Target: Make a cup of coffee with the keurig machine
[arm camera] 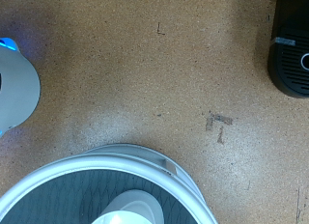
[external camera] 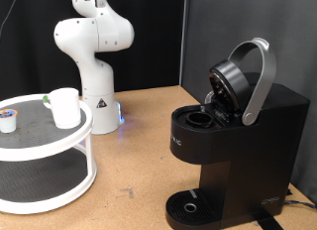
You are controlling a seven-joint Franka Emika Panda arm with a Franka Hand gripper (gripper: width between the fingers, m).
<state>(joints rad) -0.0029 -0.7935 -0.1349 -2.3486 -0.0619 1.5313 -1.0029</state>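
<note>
The cup (external camera: 64,106), a small white mug, stands upright on the top tier of a round white stand (external camera: 81,134) at the exterior view's left. In the wrist view the cup's (arm camera: 130,210) side and part of its rim show, far below the camera. The keurig machine (external camera: 233,141), black and boxy, sits at the exterior view's right. Its lid is hinged up, its silver handle raised and its pod chamber (external camera: 203,119) exposed. The wrist view catches only a corner of the keurig machine (arm camera: 290,50). Only the gripper's tip shows, at the exterior view's top edge; the arm rises out of the exterior view's top.
A small coffee pod (external camera: 8,119) with a blue-orange lid sits on the stand's top tier beside the cup. The white robot base (external camera: 94,52) stands behind the stand, and also shows in the wrist view (arm camera: 14,89). Cork tabletop (arm camera: 154,79) lies between stand and machine.
</note>
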